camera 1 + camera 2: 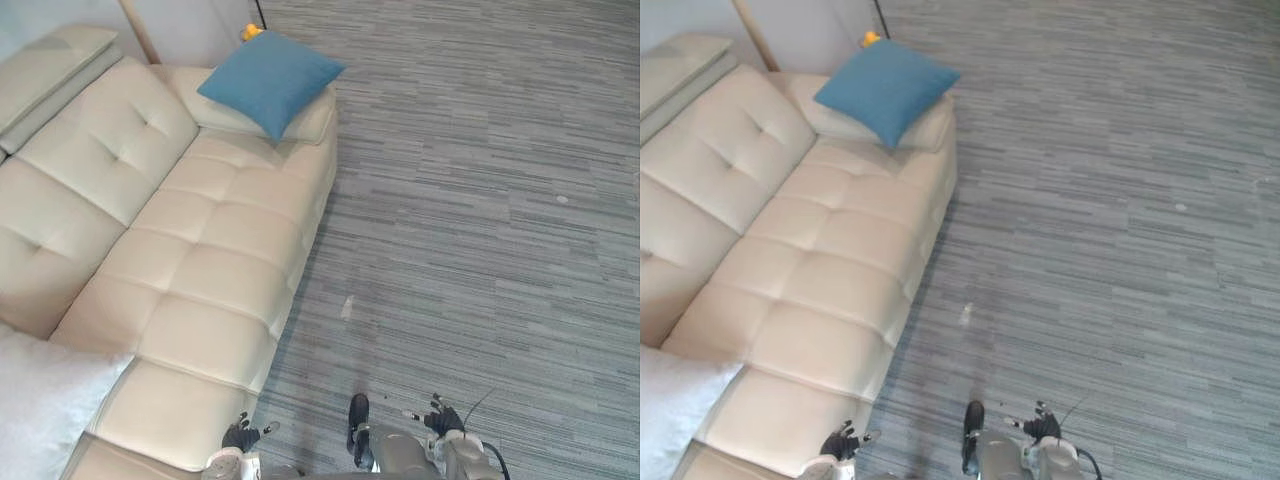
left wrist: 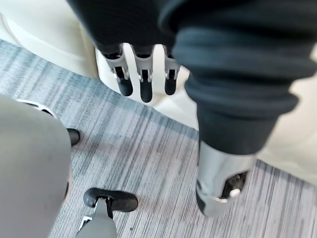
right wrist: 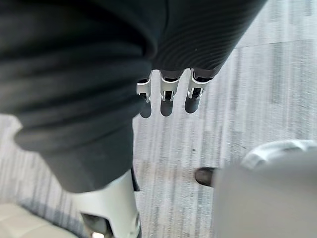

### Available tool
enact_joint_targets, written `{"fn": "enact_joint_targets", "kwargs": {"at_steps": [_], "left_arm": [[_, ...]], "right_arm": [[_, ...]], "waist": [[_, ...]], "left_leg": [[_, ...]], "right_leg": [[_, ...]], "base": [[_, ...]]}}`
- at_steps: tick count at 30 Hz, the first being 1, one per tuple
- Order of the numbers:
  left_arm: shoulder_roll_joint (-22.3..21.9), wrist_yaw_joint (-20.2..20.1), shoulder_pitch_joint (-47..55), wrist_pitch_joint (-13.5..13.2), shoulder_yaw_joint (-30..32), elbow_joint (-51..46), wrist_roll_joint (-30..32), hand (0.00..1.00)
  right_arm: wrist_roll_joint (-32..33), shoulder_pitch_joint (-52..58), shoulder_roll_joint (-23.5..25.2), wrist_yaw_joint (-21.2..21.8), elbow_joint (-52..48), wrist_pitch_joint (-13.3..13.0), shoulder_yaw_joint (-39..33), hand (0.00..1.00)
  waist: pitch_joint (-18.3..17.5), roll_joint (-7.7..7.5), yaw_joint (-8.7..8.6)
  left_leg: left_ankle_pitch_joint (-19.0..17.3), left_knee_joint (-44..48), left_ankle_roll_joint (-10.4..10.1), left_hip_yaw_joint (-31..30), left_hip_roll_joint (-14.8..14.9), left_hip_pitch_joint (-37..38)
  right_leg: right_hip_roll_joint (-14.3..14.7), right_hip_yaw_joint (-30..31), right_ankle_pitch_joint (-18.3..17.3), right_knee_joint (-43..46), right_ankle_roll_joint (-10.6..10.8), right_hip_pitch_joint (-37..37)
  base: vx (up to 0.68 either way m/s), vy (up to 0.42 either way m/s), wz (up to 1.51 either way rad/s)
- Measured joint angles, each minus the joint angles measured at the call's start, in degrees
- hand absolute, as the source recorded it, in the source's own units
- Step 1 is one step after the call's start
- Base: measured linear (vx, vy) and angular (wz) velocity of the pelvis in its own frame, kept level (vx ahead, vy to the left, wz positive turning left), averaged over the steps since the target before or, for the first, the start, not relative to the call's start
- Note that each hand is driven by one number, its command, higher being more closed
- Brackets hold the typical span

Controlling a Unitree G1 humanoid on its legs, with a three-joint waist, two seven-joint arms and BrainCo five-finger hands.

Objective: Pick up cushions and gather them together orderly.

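Observation:
A blue cushion (image 1: 270, 80) leans on the far armrest of the cream sofa (image 1: 190, 260). A white cushion (image 1: 40, 410) lies at the sofa's near end, at the lower left of the eye views. My left hand (image 1: 240, 437) hangs low by the sofa's front edge, and in its wrist view its fingers (image 2: 143, 82) are straight and hold nothing. My right hand (image 1: 443, 418) hangs over the carpet, its fingers (image 3: 168, 96) relaxed and empty.
Grey striped carpet (image 1: 480, 200) stretches to the right of the sofa. A small yellow object (image 1: 250, 32) sits behind the blue cushion. A wooden pole (image 1: 755, 35) stands by the wall behind the sofa. A small pale scrap (image 1: 347, 307) lies on the carpet.

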Motion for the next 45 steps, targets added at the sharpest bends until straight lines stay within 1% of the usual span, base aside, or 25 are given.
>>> {"fn": "enact_joint_targets", "kwargs": {"at_steps": [4, 5, 6, 8, 9, 11, 13, 16, 17, 19, 20, 22, 23, 24, 25, 26, 29, 32, 34, 35, 36, 38, 41, 42, 45], "left_arm": [[-0.25, -0.11, -0.32, 0.5, -0.22, 0.99, 1.82, 0.0], [-0.39, -0.08, -0.26, 0.51, 1.3, 0.49, 2.06, 0.0], [-0.92, 0.03, -0.07, 0.48, 1.57, -0.01, 2.06, 0.0], [-0.59, 0.0, 1.14, 0.03, 1.61, -2.38, 1.84, 0.0], [-0.95, 0.09, 0.94, 0.09, 1.7, -2.45, 1.48, 0.0], [-0.94, 0.09, 0.85, -0.34, 1.57, -3.32, 1.09, 0.0], [-1.1, 0.16, 0.7, -0.6, 1.53, -4.59, -0.03, 0.0], [-1.61, 0.62, 0.64, -0.64, 1.57, -5.12, -0.21, 0.0], [-1.67, 0.67, 0.68, -0.65, 1.58, -5.28, -0.25, 0.0], [-1.6, 0.94, 0.69, -0.59, 1.59, -4.89, -0.26, 0.0], [-1.35, 0.99, 0.81, -0.54, 1.58, -4.46, -0.21, 0.0], [-0.81, 0.99, 0.81, -0.52, 1.23, -4.04, -0.23, 0.0], [-0.36, 1.16, 0.83, -0.52, 0.66, -3.35, -0.21, 0.0], [0.4, 1.26, 0.59, -0.45, 0.08, -3.09, -0.23, 0.0], [0.72, 1.28, 0.47, -0.21, -0.35, -2.78, -0.24, 0.0], [1.04, 1.34, 0.49, 0.11, -1.52, -2.35, -0.26, 0.0], [0.77, 1.36, 0.4, 0.42, -1.64, -2.36, -0.22, 0.0], [0.8, 1.45, -0.9, 0.59, -0.99, -2.34, -0.22, 0.0], [1.51, 1.38, -1.09, 0.59, -0.88, -2.11, 0.0, 0.0], [1.59, 1.34, -1.09, 0.59, -0.83, -1.86, 0.01, 0.0], [-0.21, 1.36, -1.21, 0.64, -0.2, -0.5, 0.15, 0.0], [-1.08, 1.28, -1.06, 0.5, 1.66, -0.8, 0.75, 0.0], [-2.58, 1.22, -1.14, 0.55, 3.44, -2.41, 1.54, 0.0], [-3.04, 1.15, -1.17, 0.41, 3.42, -3.65, 1.56, 0.0], [-3.74, 0.94, -1.23, 0.24, 3.39, -4.71, 1.54, 0.0]], "right_arm": [[0.14, 0.89, 0.31, -0.17, 0.91, -0.11, -4.24, 0.0], [0.37, 2.87, 0.35, -0.19, 0.31, -0.08, -4.76, 0.0], [0.94, 3.87, 0.22, -0.2, -0.38, -0.09, -4.86, 0.0], [2.24, 5.45, 0.1, -0.78, -2.42, -0.07, -5.13, 0.0], [2.48, 5.25, -0.01, -0.95, -2.3, 0.01, -5.82, 0.0], [2.66, 4.54, 0.41, -1.08, -2.17, 0.02, -6.38, 0.0], [2.8, 4.17, 1.08, -1.07, -2.13, 0.01, -6.34, 0.0], [4.34, 3.93, 1.76, -1.22, -2.17, -0.07, -6.29, 0.0], [4.34, 3.72, 1.7, -1.22, -1.91, -0.07, -6.29, 0.0], [4.33, 3.44, 2.0, -1.2, -1.72, -0.06, -6.24, 0.0], [4.33, 3.87, 1.95, -1.19, -1.73, -0.07, -6.23, 0.0], [4.32, 4.76, 2.05, -1.07, -1.7, -0.1, -6.09, 0.0], [4.3, 4.62, 2.34, -0.77, -1.72, -0.14, -5.64, 0.0], [4.3, 4.46, 3.05, -0.71, -1.73, -0.13, -5.52, 0.0], [4.33, 4.46, 3.19, -0.69, -1.72, -0.11, -5.45, 0.0], [4.33, 5.04, 3.27, -0.59, -1.73, -0.13, -4.96, 0.0], [4.26, 4.93, 2.5, -0.58, -1.72, -0.18, -4.99, 0.0], [4.2, 3.96, 2.54, -0.59, -1.54, -0.19, -5.27, 0.0], [4.18, 3.56, 2.56, -0.62, 0.05, -0.1, -6.59, 0.0], [4.28, 3.58, 2.48, -0.59, 0.58, -0.1, -7.1, 0.0], [4.14, 3.34, 1.91, -0.7, 1.24, 0.08, -9.72, 0.0], [4.11, 3.53, 2.13, -0.84, 1.52, 0.11, -12.11, 0.0], [4.29, 5.3, 2.21, -0.95, 0.24, 0.15, -12.81, 0.0], [4.28, 5.93, 2.22, -1.06, 0.28, 0.21, -12.82, 0.0], [4.36, 5.72, 2.61, -1.04, 0.29, 0.52, -12.82, 0.0]], "waist": [[0.4, -1.5, -0.07], [0.33, -1.85, -0.52], [0.11, -0.51, -0.42], [0.67, -0.79, 0.36], [0.67, 0.57, 0.6], [0.94, -0.17, 0.82], [0.91, -0.48, 2.38], [0.69, -0.33, 3.94], [0.65, -0.3, 3.99], [0.23, -0.39, 4.21], [-0.89, -0.88, 4.2], [-1.94, -2.12, 4.2], [-2.01, -2.64, 4.16], [-1.49, -3.47, 3.42], [-1.28, -3.63, 3.1], [-0.7, -3.49, 2.72], [-0.09, -2.56, 2.57], [0.33, -2.26, 1.54], [0.71, -4.37, -0.04], [0.85, -5.09, -0.1], [1.31, -2.67, 0.09], [1.16, -1.98, 0.25], [1.69, -1.38, -0.11], [1.58, -1.07, 0.37], [1.58, -1.33, 0.75]], "left_leg": [[0.56, 5.63, 0.06, -1.34, 0.37, 1.21], [0.72, 18.05, -0.12, -2.1, 1.41, -3.23], [2.41, 27.5, -0.48, -3.29, 4.35, -7.45], [4.36, 44.39, -1.28, -2.65, 7.03, -13.75], [2.26, 48.49, -1.08, -3.45, 8.09, -17.24], [0.39, 45.4, 0.47, -1.26, 6.88, -21.09], [0.59, 32.53, 0.62, 0.21, 5.13, -23.59], [8.68, 8.2, -1.62, -6.98, 1.27, -24.78], [9.7, 7.09, -1.76, -7.98, 1.1, -25.11], [13.0, 7.19, 1.09, -9.36, 0.79, -24.92], [16.53, 8.54, 1.33, -9.71, -0.03, -24.76], [15.32, 9.51, 2.26, -8.27, -0.97, -23.05], [13.32, 8.98, 2.58, -6.76, -1.41, -20.83], [11.84, 7.75, 2.96, -5.9, -2.4, -17.54], [11.49, 7.44, 3.14, -5.63, -2.6, -16.21], [9.05, 6.53, 4.16, -5.18, -3.26, -10.56], [8.36, 2.57, 4.62, -5.1, -2.58, -3.24], [8.17, -0.44, 4.75, -6.88, -0.4, 0.16], [5.53, -0.88, 2.27, -9.17, -0.6, 2.11], [4.58, -0.82, 1.63, -9.98, -0.81, 2.69], [2.55, 0.22, 0.34, -11.58, 1.28, 4.37], [2.69, 7.28, 0.2, -13.16, 2.26, 2.14], [6.89, 32.89, -5.67, -13.64, 6.1, -8.36], [5.48, 40.09, -5.05, -10.8, 7.78, -11.85], [2.43, 38.26, -2.84, -3.54, 7.68, -16.7]], "right_leg": [[1.15, 2.36, -2.47, 3.45, -1.75, 1.18], [0.65, 2.42, -4.12, 1.73, -0.59, 3.8], [1.11, 0.67, -4.76, -0.28, 0.05, 6.92], [0.18, -0.71, -6.92, 4.04, -3.1, 8.7], [1.25, -0.16, -7.75, 3.7, -3.2, 10.66], [0.9, 1.66, -7.99, 1.93, -2.7, 12.64], [0.59, 3.62, -7.27, -2.28, -1.5, 15.65], [0.86, 5.74, -7.03, -6.76, 0.02, 19.55], [0.93, 6.02, -7.39, -6.79, 0.38, 19.82], [0.72, 7.95, -10.45, -5.25, 2.26, 22.19], [-0.1, 8.91, -12.37, -2.79, 3.99, 22.27], [-2.18, 10.7, -14.3, 3.64, 6.28, 20.3], [-3.58, 12.28, -14.76, 15.9, 8.3, 15.39], [-5.81, 12.36, -12.47, 30.91, 12.86, 9.63], [-6.83, 12.01, -11.69, 35.47, 13.81, 7.88], [-10.33, 8.94, -11.44, 46.03, 12.44, 4.37], [-12.25, 5.29, -13.65, 46.38, 9.37, 1.92], [-11.13, 1.52, -13.58, 30.49, 8.44, -2.1], [-9.53, 7.99, -3.3, 5.34, 9.96, -1.56], [-9.63, 9.16, 0.37, 4.49, 9.65, -1.28], [-7.57, 9.01, 0.93, 7.96, 6.19, -0.62], [-7.8, 7.29, -3.07, 11.33, 4.8, -0.25], [-7.82, 2.49, -7.5, 11.36, 2.27, 6.92], [-7.76, 0.64, -8.55, 9.76, 1.75, 10.91], [-8.24, -2.05, -8.54, 4.58, 1.92, 17.25]], "base": [[0.1, -0.071, -0.39], [0.15, -0.082, -0.05], [0.29, -0.082, -0.18], [0.32, 0.001, -0.35], [0.25, 0.04, -0.28], [0.18, -0.006, -0.24], [0.23, -0.009, -0.44], [0.31, 0.051, -0.33], [0.43, 0.138, -0.49], [0.48, 0.16, -0.54], [0.57, 0.171, -0.47], [0.52, 0.156, -0.45], [0.52, 0.182, -0.4], [0.61, 0.214, -0.29], [0.58, 0.181, -0.07], [0.49, 0.136, -0.04], [0.44, 0.06, -0.04], [0.4, -0.102, 0.33], [0.49, -0.265, 0.57], [0.45, -0.284, 0.49], [0.44, -0.256, 0.31], [0.41, -0.244, 0.34], [0.45, -0.264, 0.73], [0.3, -0.12, 0.63], [0.32, -0.095, 0.49]]}}
